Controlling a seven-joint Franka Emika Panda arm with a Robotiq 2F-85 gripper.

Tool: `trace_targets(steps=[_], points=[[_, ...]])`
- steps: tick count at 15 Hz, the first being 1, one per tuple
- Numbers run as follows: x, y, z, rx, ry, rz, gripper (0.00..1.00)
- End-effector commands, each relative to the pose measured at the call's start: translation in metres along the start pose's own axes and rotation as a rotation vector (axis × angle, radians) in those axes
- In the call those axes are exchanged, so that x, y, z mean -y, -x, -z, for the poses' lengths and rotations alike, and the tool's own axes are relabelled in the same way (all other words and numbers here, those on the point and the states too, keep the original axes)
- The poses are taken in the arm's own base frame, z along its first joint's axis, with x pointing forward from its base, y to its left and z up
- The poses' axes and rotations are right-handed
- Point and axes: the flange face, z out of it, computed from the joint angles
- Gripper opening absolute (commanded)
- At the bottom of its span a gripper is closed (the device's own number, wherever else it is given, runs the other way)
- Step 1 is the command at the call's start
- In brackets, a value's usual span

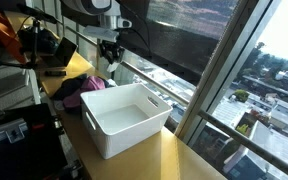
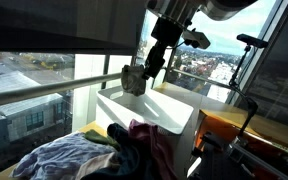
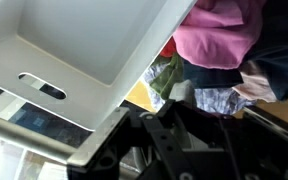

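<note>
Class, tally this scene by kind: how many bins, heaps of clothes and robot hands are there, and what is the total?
White bin: 1
Heap of clothes: 1
Robot hand: 1
Total: 3

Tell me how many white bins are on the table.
1. The bin sits on the table, beside the clothes pile. The clutter behind the pile could hide another.
</note>
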Motion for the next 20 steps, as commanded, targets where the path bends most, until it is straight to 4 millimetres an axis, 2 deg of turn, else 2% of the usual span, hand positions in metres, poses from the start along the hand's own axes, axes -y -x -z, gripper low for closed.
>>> trace_targets(steps=[1,6,10,11,13,14,15,16,17,18,20], points=[[0.055,0.054,0.012,-0.023,-0.023,0.085,0.02],[0.146,0.123,0.007,-0.023,-0.088,0.173,0.02],[0.227,0.170,0.016,-0.074,-0.113,0.206,0.02],[0.250,0.178,0.020,-0.090,-0.114,0.207,0.02],[0.303,0.169,0.045,-0.128,-0.110,0.201,0.02],[0.325,0.177,0.052,-0.155,-0.099,0.189,0.02],[0.334,0.171,0.062,-0.178,-0.092,0.180,0.02],[0.339,0.157,0.065,-0.203,-0.080,0.167,0.02],[0.337,0.144,0.071,-0.223,-0.063,0.158,0.02],[0.329,0.132,0.074,-0.245,-0.040,0.147,0.02],[0.285,0.106,0.070,-0.274,0.020,0.121,0.02]])
